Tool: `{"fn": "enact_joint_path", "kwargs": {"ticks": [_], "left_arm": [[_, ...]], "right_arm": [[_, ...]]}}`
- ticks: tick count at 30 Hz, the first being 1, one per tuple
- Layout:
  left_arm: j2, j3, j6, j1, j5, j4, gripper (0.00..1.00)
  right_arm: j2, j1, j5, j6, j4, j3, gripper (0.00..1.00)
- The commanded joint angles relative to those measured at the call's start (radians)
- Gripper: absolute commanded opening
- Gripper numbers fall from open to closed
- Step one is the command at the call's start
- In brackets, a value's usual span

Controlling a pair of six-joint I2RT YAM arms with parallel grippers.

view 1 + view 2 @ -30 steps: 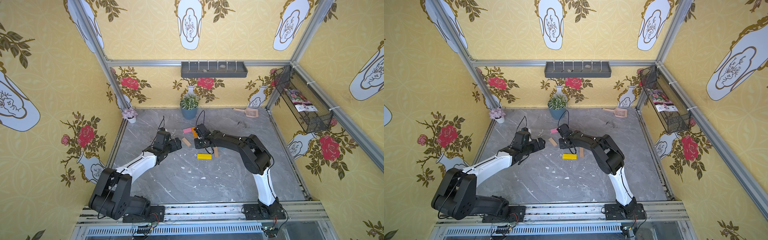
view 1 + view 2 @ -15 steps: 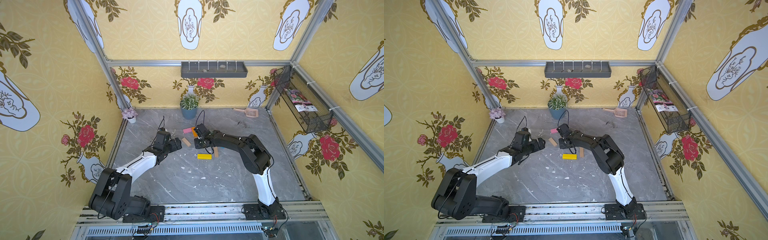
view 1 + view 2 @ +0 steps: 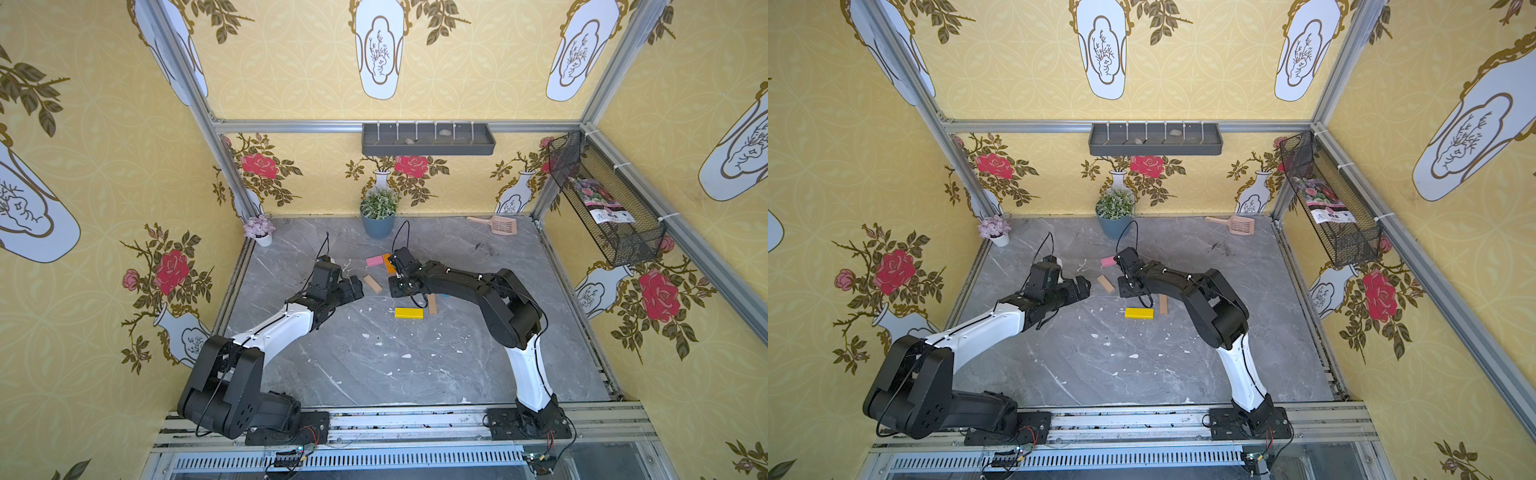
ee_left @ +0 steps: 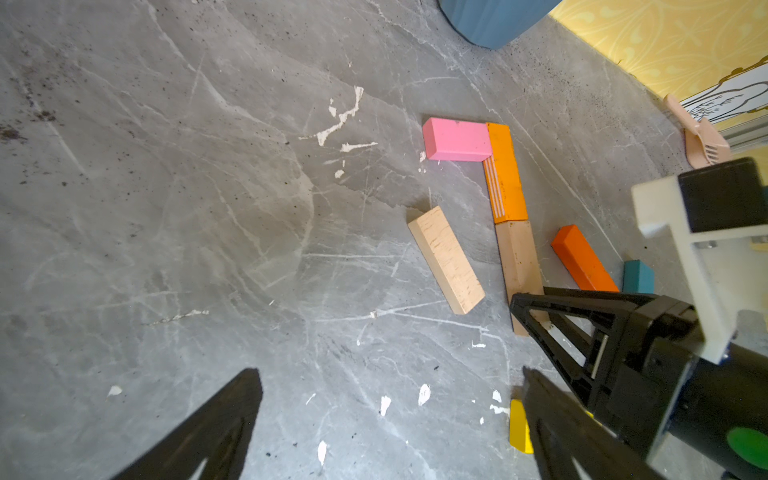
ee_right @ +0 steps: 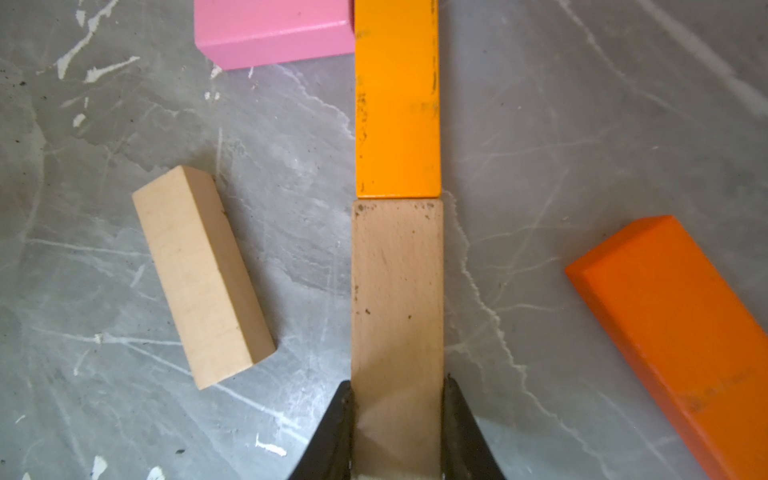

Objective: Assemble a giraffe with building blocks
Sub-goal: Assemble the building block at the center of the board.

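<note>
R pincer (image 5: 397,386) is gripping the near end of a tan block (image 5: 397,291), jaws pressed tight on its two long sides. That block is lying in line w/ the light-orange block (image 5: 397,99), ends touching. The pink block (image 5: 274,33) is sitting crosswise against the light-orange one's far end, making an L. So the giraffe (image 4: 505,178) is showing head + two neck pieces, lying mid-counter (image 3: 374,365), somewhat toward the back wall.

L pincer (image 4: 388,374) is hovering w/ jaws spread wide and holding nothing, just beside the R one in both top views.

In the way: a loose tan block (image 4: 444,259) is lying skewed btwn L pincer and the neck line, near it but not touching. On the neck's other side a dark-orange block (image 4: 584,259) is lying at an angle, w/ the blue block (image 4: 638,276) just past it. R arm is hanging over both, hiding them almost fully in both top views. From the L wrist view, R pincer's finger is covering the held block's near end. Yellow block (image 3: 408,313) and a third tan block (image 3: 432,304) are sitting closer to the arm bases, close together, apart from the neck.

Around: blue plant pot (image 3: 377,224), small white flower pot (image 3: 259,232) and peach scoop (image 3: 496,224) are standing along the back wall, well apart from the blocks. Wire basket (image 3: 602,199) is hanging on the side wall, grey shelf (image 3: 428,139) on the back wall.
</note>
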Motion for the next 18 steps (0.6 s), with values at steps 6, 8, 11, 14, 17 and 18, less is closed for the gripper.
{"fn": "enact_joint_path", "kwargs": {"ticks": [6,8,11,14,17,18], "left_arm": [[0.007,-0.002,0.011,0.001,-0.010,0.004,0.99],[0.004,-0.003,0.011,0.001,-0.020,0.004,0.99],[-0.023,-0.017,0.004,-0.004,-0.063,0.003,0.99],[-0.086,-0.069,0.017,-0.057,-0.179,0.052,0.99],[-0.131,-0.128,0.107,-0.133,-0.301,0.159,0.99],[-0.134,-0.138,0.142,-0.157,-0.330,0.181,0.99]], "right_arm": [[-0.008,0.001,0.033,-0.009,-0.060,-0.005,0.54],[-0.031,0.002,0.043,-0.010,-0.057,-0.013,0.63],[-0.093,0.008,0.075,-0.012,-0.089,-0.007,0.70],[-0.223,0.015,0.124,-0.017,-0.092,-0.045,0.78],[-0.372,-0.028,0.156,-0.026,-0.063,-0.149,0.90],[-0.414,-0.055,0.156,-0.033,-0.042,-0.194,0.91]]}}
